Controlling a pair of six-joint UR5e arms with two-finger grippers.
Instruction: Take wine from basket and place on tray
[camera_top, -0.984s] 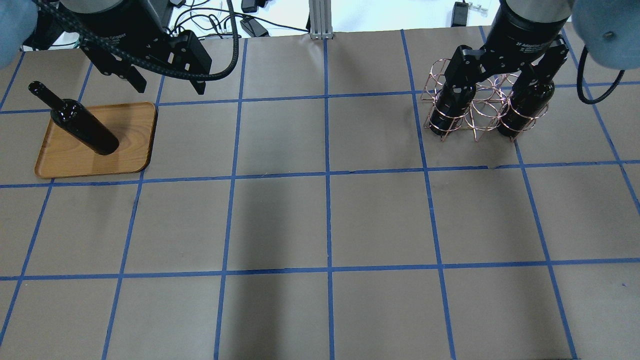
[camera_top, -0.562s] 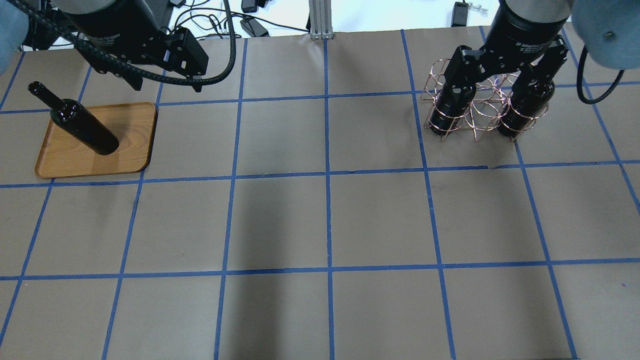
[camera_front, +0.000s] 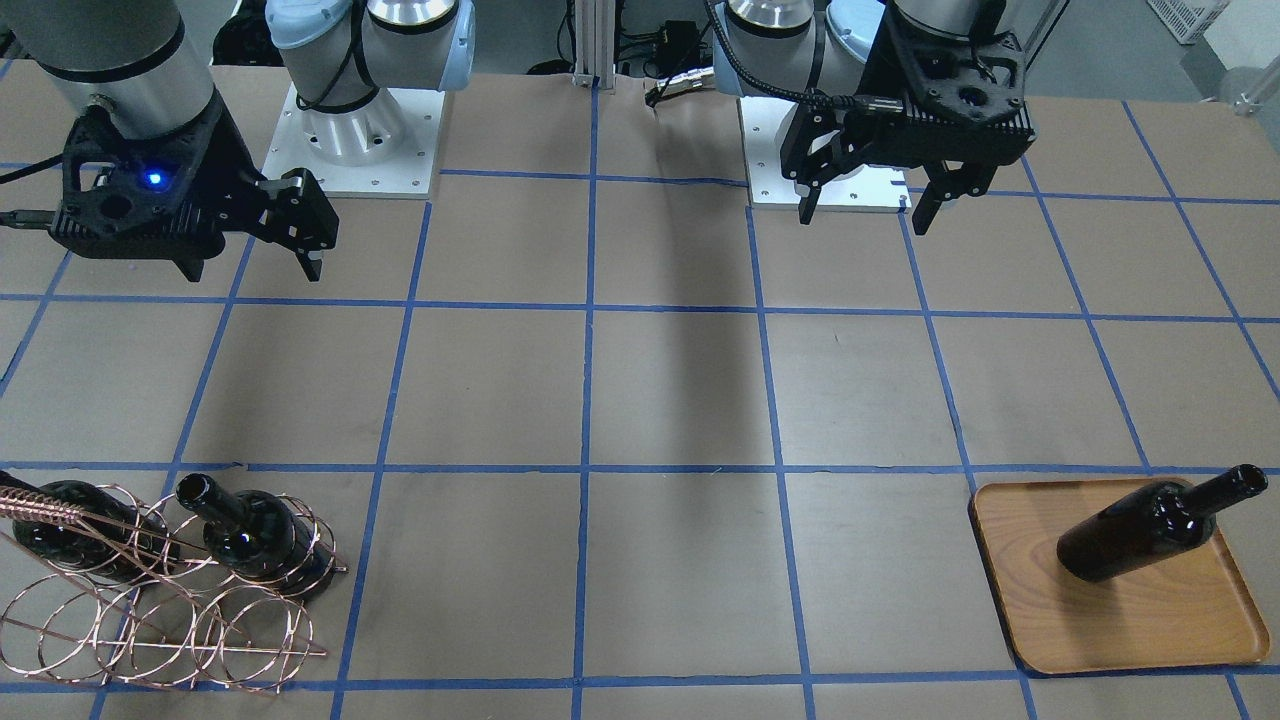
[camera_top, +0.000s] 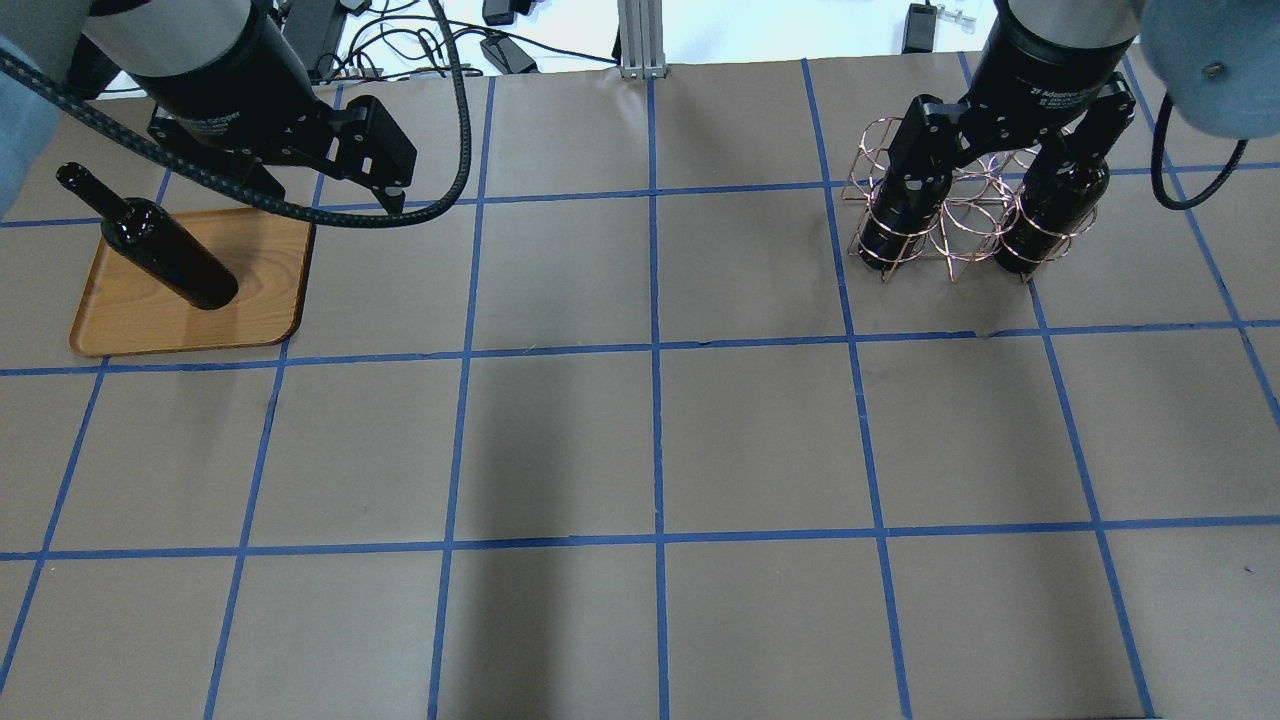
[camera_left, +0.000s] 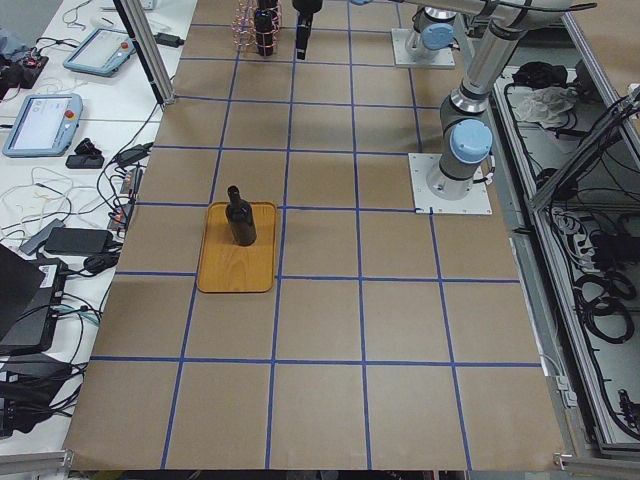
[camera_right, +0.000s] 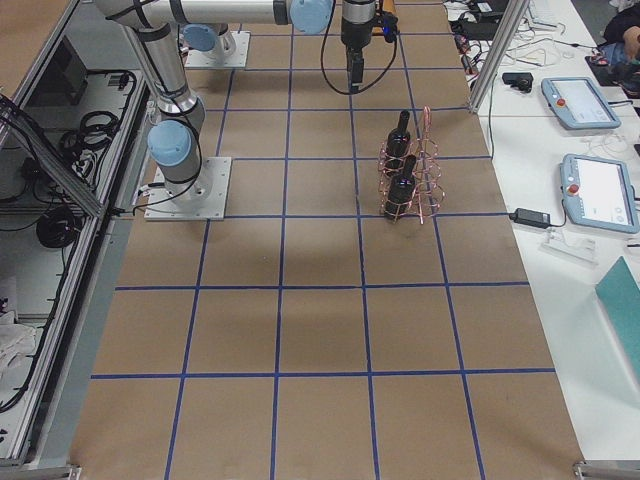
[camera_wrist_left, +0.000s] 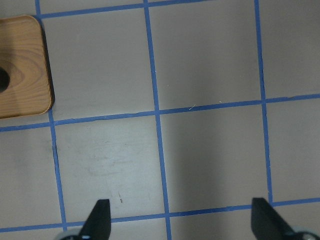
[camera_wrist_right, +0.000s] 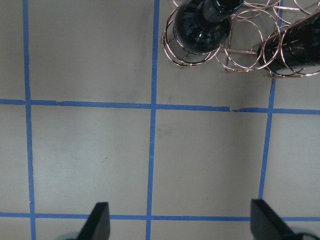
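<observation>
One wine bottle (camera_top: 165, 250) stands upright on the wooden tray (camera_top: 255, 305), also in the front view (camera_front: 1150, 525) on the tray (camera_front: 1130, 625). Two more bottles (camera_front: 250, 535) (camera_front: 60, 525) stand in the copper wire basket (camera_front: 150, 625); the overhead view shows them (camera_top: 880, 240) (camera_top: 1040, 230) in the basket (camera_top: 950, 215). My left gripper (camera_top: 335, 190) (camera_front: 865, 210) is open and empty, high on the robot's side of the tray, off to its right. My right gripper (camera_front: 250, 265) (camera_top: 990, 180) is open and empty, high on the robot's side of the basket. The right wrist view shows both bottles (camera_wrist_right: 202, 25) (camera_wrist_right: 300, 50) beyond its fingertips.
The table is brown paper with a blue tape grid. The left wrist view shows the tray's corner (camera_wrist_left: 25, 75) at its left edge. A metal post (camera_top: 640, 40) and cables stand at the far table edge. Tablets and cables lie on side benches (camera_left: 50, 120).
My left gripper has shifted slightly back over the table on the robot's side of the tray and stays open. The right gripper, bottles, basket and tray have not visibly moved.
</observation>
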